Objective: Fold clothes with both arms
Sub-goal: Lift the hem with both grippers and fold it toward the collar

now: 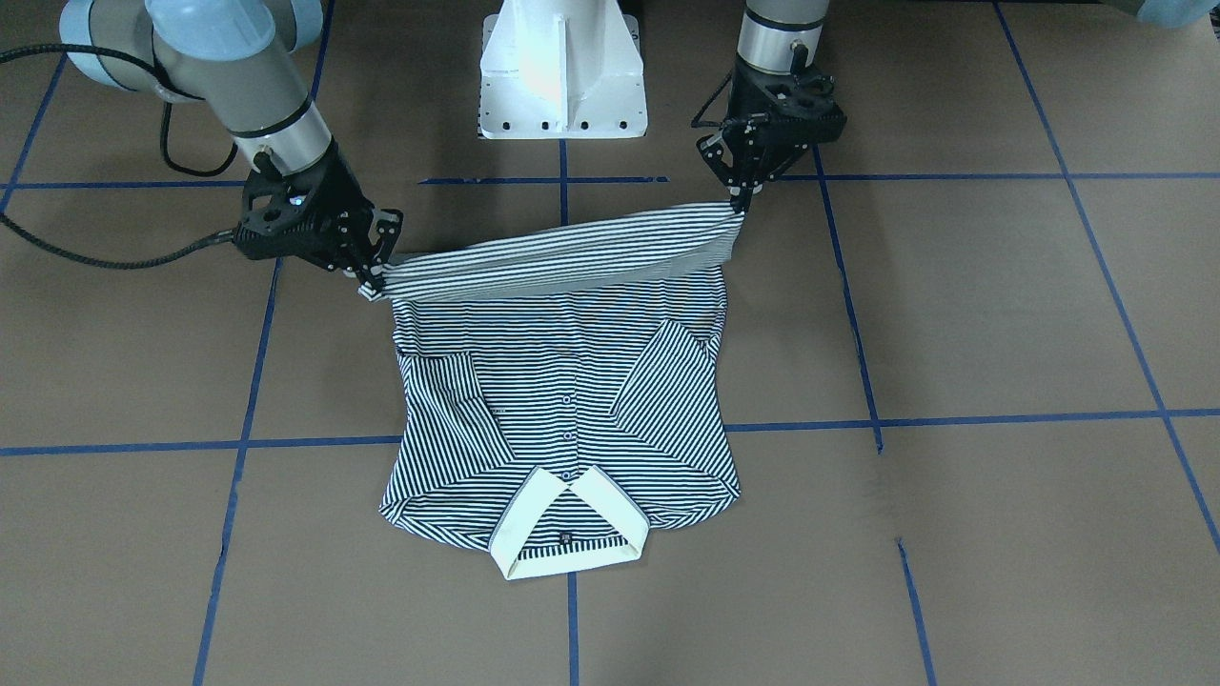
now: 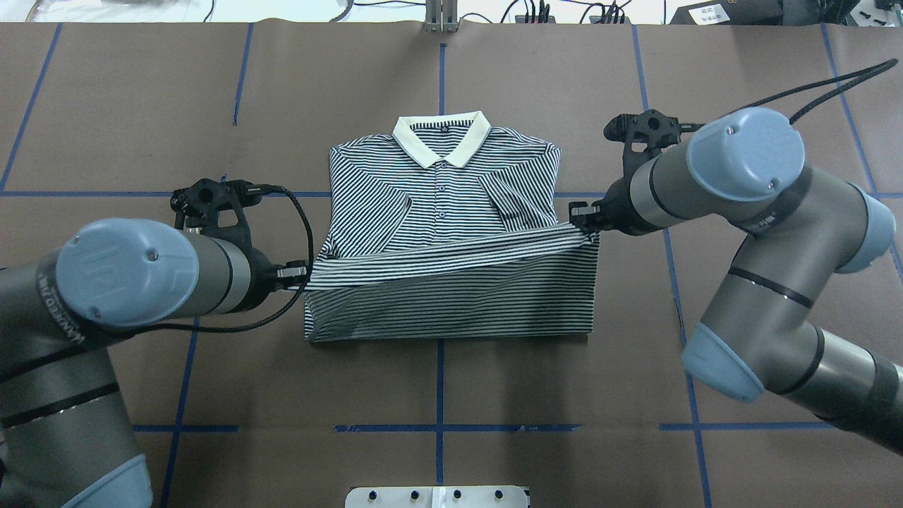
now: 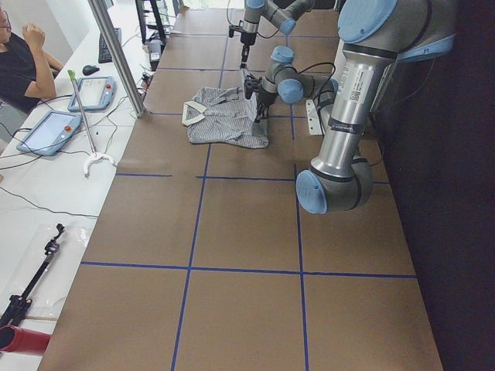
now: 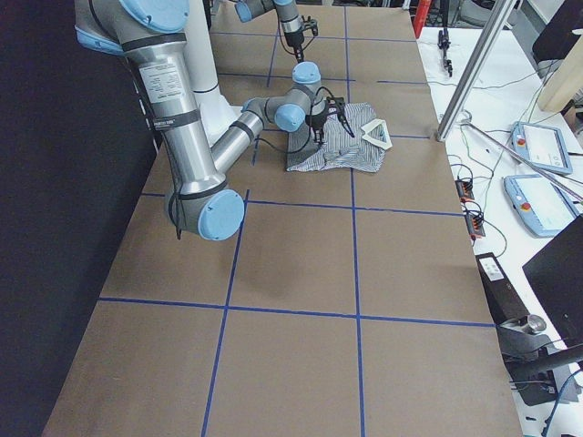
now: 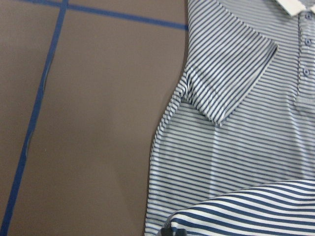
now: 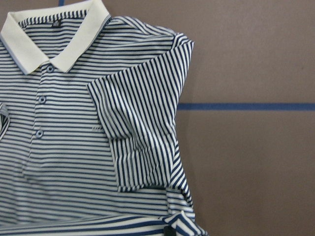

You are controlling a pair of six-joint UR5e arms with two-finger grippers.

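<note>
The striped polo shirt [image 2: 437,204] lies front up on the brown table, its cream collar [image 2: 442,137] pointing away from the robot and both sleeves folded in over the chest. Its hem [image 2: 451,254] is lifted off the table and stretched in a band between the two arms. My left gripper [image 2: 302,271] is shut on the hem's left corner. My right gripper [image 2: 580,215] is shut on the right corner, a little farther from the robot. In the front-facing view the left gripper [image 1: 740,198] is on the right and the right gripper [image 1: 374,276] on the left, above the shirt [image 1: 562,381].
The white pedestal base [image 1: 562,71] stands at the robot's side of the table, behind the shirt. Blue tape lines [image 2: 439,384] cross the brown table top. Beside the table, a person [image 3: 19,58] sits at a white bench with tablets [image 3: 97,93], near a metal post [image 3: 116,54].
</note>
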